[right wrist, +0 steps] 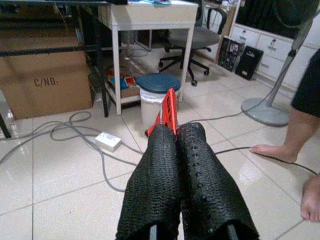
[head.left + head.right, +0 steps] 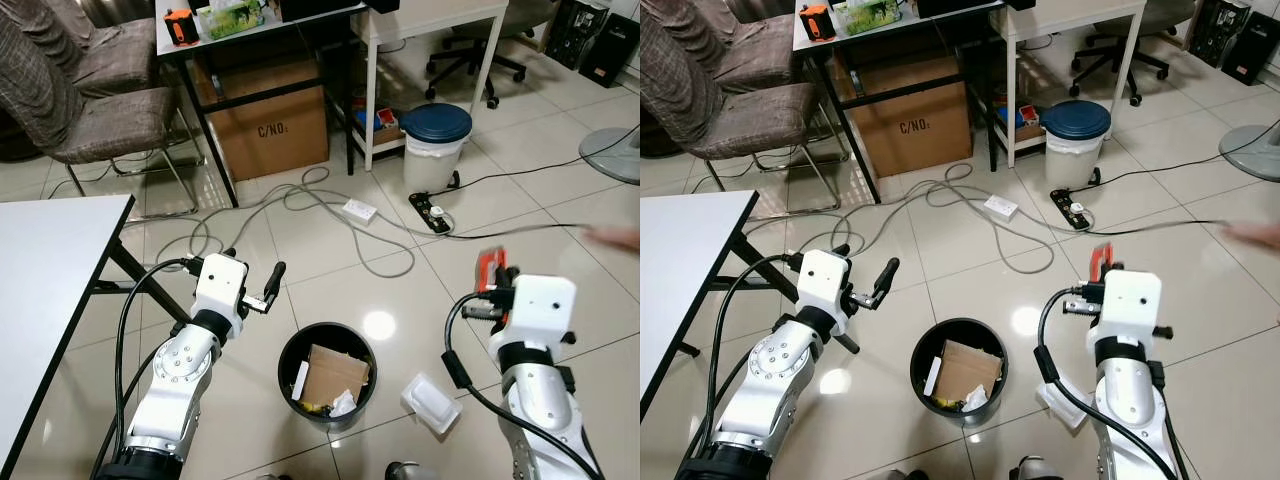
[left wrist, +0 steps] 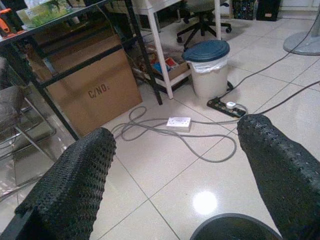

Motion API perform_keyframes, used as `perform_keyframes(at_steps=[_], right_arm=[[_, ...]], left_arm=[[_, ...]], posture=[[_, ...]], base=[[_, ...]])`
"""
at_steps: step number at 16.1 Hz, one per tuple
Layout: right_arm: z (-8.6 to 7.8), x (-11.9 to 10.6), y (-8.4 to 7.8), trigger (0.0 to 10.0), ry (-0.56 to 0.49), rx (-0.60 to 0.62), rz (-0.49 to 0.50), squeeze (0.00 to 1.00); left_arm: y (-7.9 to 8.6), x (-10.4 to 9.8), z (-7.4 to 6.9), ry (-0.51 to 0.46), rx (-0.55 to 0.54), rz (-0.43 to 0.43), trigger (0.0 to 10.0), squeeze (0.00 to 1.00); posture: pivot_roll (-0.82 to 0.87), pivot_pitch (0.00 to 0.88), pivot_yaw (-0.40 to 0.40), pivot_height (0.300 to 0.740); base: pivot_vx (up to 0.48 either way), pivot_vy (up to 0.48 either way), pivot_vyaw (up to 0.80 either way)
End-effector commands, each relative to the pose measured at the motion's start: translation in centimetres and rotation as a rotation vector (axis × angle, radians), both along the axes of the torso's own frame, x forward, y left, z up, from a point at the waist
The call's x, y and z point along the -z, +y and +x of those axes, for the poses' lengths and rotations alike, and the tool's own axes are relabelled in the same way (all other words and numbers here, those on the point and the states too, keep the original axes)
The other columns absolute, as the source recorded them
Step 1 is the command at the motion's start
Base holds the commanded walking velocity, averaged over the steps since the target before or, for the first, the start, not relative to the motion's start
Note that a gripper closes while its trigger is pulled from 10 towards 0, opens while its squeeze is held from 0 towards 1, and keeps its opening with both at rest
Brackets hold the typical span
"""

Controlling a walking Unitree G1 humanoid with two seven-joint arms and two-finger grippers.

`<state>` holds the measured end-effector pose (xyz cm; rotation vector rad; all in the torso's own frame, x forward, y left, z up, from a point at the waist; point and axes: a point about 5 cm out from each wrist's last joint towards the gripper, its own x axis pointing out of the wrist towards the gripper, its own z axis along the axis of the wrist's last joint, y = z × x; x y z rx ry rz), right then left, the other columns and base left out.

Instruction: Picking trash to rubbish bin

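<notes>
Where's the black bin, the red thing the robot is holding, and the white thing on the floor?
black bin [image 2: 288, 352]: left eye view, its rim.
red wrapper [image 1: 168, 107]: right wrist view, its middle.
white packet [image 2: 431, 400]: left eye view, its top.

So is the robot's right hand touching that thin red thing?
Touching. In the right wrist view the right gripper has its black fingers pressed together on the thin red wrapper.

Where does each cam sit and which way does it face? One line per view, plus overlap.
Left eye, right eye: head stereo pair, looking down at the black bin; both silver arms show.
Left wrist: looks along the open left gripper towards the cardboard box.
Right wrist: looks along the right gripper, shut on an orange wrapper.
Shared: blue-lidded bin, white power strip.
</notes>
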<state>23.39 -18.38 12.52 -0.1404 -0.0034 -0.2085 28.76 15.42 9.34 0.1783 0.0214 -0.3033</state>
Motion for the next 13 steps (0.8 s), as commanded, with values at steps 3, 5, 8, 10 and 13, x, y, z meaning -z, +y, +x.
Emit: perform_keyframes(at_steps=[3, 5, 8, 10, 13], right_arm=[[0.9, -0.3, 0.7, 10.0, -0.018, -0.040, -0.012, 0.00], [1.2, -0.3, 1.5, 10.0, -0.022, -0.061, -0.010, 0.00], [2.9, -1.1, 3.6, 10.0, -0.057, -0.144, 0.002, 0.00], [3.7, -0.1, 3.1, 10.0, -0.023, -0.195, -0.025, 0.00], [3.9, -0.1, 3.0, 10.0, -0.015, -0.179, 0.012, 0.00]], left_arm=[[1.4, -0.6, 0.0, -0.033, -0.041, 0.020, 10.0, 0.00], [2.3, -0.5, -0.1, -0.033, -0.072, 0.022, 10.0, 0.00], [3.0, -1.5, 0.2, -0.073, -0.077, 0.037, 10.0, 0.00], [2.9, -1.5, -0.1, -0.092, -0.156, 0.009, 10.0, 0.00], [2.5, -1.3, -0.7, -0.093, -0.143, 0.006, 10.0, 0.00]], posture=[[-0.12, 0.113, 0.102, 0.740], [-0.11, 0.104, 0.113, 0.740], [-0.06, 0.108, 0.079, 0.740], [0.01, 0.092, 0.041, 0.740], [0.03, 0.093, 0.028, 0.740]], base=[[0.000, 0.000, 0.00], [0.000, 0.000, 0.00], [0.000, 0.000, 0.00], [0.000, 0.000, 0.00], [0.000, 0.000, 0.00]])
